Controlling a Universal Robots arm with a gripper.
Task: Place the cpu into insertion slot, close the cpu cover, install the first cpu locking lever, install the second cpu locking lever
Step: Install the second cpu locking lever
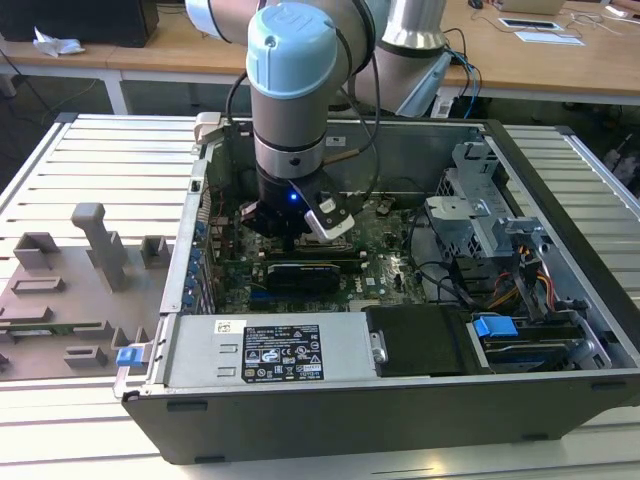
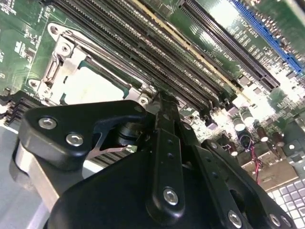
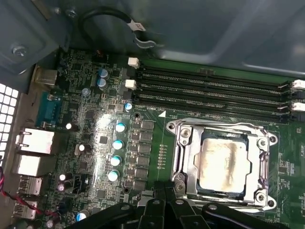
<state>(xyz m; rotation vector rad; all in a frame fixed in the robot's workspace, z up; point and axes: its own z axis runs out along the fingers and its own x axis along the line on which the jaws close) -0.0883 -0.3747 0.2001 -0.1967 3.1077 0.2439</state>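
The cpu (image 3: 223, 164) lies flat in the insertion slot (image 3: 220, 195), silver top showing, with the cpu cover (image 3: 188, 143) closed down around it, its frame edges bordering the chip on all sides; in the second wrist view the cpu (image 2: 93, 86) shows bright inside the cover (image 2: 64, 62). The gripper (image 3: 164, 193) sits just beside the socket's edge, fingers (image 3: 155, 210) clenched together with no gap and nothing seen between them; the same closed tips (image 2: 162, 107) stand near the socket corner in the second wrist view. Long black memory slots (image 3: 214, 88) run just beside the far edge of the socket, leaving little room there. A row of capacitors (image 3: 116, 150) stands on the open board on the other side. In the exterior view the arm (image 1: 290, 90) reaches down into the open computer case (image 1: 400, 400), gripper (image 1: 290, 225) low over the motherboard (image 1: 385, 265), case walls close around. The case rests on a slatted tabletop (image 1: 90, 160), with grey fixtures (image 1: 100, 245) well apart at the exterior view's left.
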